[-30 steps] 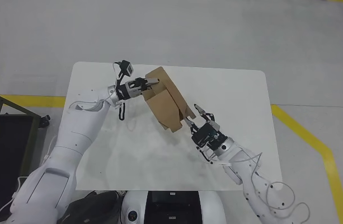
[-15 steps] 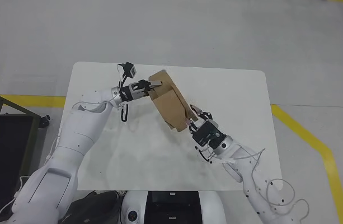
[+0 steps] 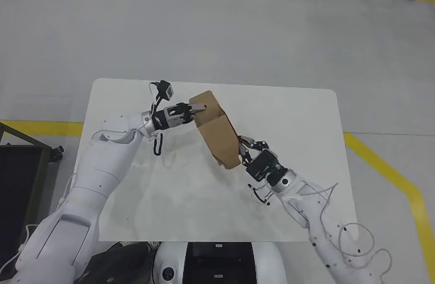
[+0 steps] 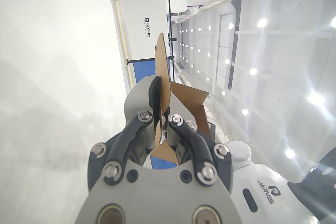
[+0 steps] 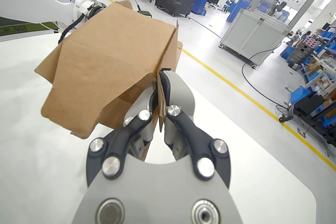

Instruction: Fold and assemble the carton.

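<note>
A brown cardboard carton [image 3: 216, 131] hangs tilted above the middle of the white table [image 3: 302, 113], held between both arms. My left gripper [image 3: 200, 108] is shut on a flap at the carton's far end, and the left wrist view has that thin flap [image 4: 162, 72] edge-on, pinched between the pads. At the near end my right gripper [image 3: 242, 148] is shut on a side flap [image 5: 160, 93]. In the right wrist view the carton [image 5: 105, 64] has a loose flap folded outward and its open end facing the camera.
The table's bare surface [image 3: 167, 199] lies around and below the carton. A dark green cart [image 3: 4, 170] stands off the table's left side. Yellow floor lines [image 3: 394, 177] run past the right edge.
My right gripper has moved in from beside the carton's near end and shut on its flap. The carton has swung slightly and narrowed in the top view. The left arm shifted a little.
</note>
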You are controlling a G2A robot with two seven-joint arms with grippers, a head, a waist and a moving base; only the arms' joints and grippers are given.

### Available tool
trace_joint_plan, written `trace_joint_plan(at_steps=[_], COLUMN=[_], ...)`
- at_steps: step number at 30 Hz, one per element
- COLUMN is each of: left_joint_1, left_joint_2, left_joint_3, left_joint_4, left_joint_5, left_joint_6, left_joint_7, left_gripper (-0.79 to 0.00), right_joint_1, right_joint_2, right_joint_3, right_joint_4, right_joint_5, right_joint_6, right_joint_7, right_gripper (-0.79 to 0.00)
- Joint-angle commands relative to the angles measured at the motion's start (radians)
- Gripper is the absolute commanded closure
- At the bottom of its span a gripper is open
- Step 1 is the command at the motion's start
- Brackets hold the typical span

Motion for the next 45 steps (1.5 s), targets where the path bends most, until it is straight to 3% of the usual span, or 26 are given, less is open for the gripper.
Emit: trace_joint_plan(at_steps=[1,3,5,6,15,23,29,35,45], left_joint_1=[0.004,0.008,0.013,0.016,0.046,0.084,0.136,0.184,0.141], left_joint_2=[0.001,0.003,0.005,0.006,0.039,0.087,0.122,0.147,0.155], left_joint_3=[-0.005,-0.011,-0.018,-0.022,-0.134,-0.271,-0.306,-0.292,-0.139], left_joint_4=[0.000,-0.001,-0.001,-0.001,0.043,0.049,-0.113,-0.248,-0.268], left_joint_5=[-0.001,-0.002,-0.001,0.001,-0.012,-0.030,0.042,0.001,0.014], left_joint_6=[-0.002,-0.005,-0.015,-0.020,-0.111,-0.183,-0.162,-0.117,-0.086], left_joint_7=[-0.005,-0.014,-0.026,-0.034,-0.083,-0.220,-0.241,-0.286,-0.317], left_gripper=[0.000,-0.012,-0.600,-0.785,-0.785,-0.785,-0.785,-0.785,-0.785], right_joint_1=[0.000,0.000,0.001,0.001,0.043,0.119,0.188,0.215,0.258], right_joint_2=[0.001,0.002,0.003,0.004,0.016,0.033,0.043,0.046,0.043], right_joint_3=[0.003,0.007,0.013,0.014,0.049,0.089,0.081,0.052,0.000], right_joint_4=[-0.002,-0.004,-0.006,-0.007,0.017,0.081,0.146,0.167,0.193], right_joint_5=[0.013,0.026,0.043,0.051,0.103,0.096,0.105,0.079,0.065], right_joint_6=[-0.016,-0.035,-0.057,-0.072,-0.238,-0.429,-0.607,-0.635,-0.633], right_joint_7=[-0.004,-0.008,-0.012,-0.014,0.026,0.083,0.112,0.111,0.097], right_gripper=[0.000,0.000,0.000,0.000,0.000,0.000,0.000,0.000,0.000])
